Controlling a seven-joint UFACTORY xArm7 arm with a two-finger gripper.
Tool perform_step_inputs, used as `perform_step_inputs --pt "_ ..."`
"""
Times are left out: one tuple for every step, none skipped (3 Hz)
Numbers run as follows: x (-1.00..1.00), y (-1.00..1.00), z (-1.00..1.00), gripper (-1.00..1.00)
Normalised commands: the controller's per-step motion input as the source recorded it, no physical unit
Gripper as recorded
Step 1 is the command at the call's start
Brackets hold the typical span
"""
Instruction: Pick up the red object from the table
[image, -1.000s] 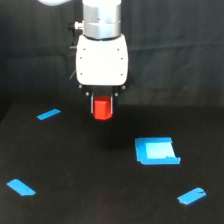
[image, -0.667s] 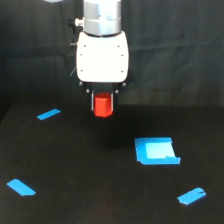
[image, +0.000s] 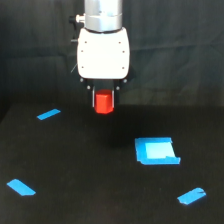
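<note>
Gripper (image: 105, 102) fingers are seen closed on the red object (image: 105, 103), which is held between them under the white body, above the table (image: 90, 170) and not touching it. By this, the picking is judged as almost done; only a secure hold must be kept. The object is seen as a small, matte, red-orange stubby block, narrower than the gripper body.

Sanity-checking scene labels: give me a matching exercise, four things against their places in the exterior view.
Things:
1. small red-orange stubby block
2. white boxy gripper
3. blue square patch
4. blue tape strip

Places:
A. table, view's right
B. table, view's left, farther back
C. between the gripper's fingers
D. top centre, above the table

Pairs: 1-C, 2-D, 3-A, 4-B
</note>
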Motion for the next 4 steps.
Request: perform_step_inputs --pt "0.00 0.07 0.09 -0.98" --pt "0.03 0.03 0.08 -1.00" --pt "-0.02 0.01 0.08 -1.00" --pt "0.06 0.07 0.08 -1.00"
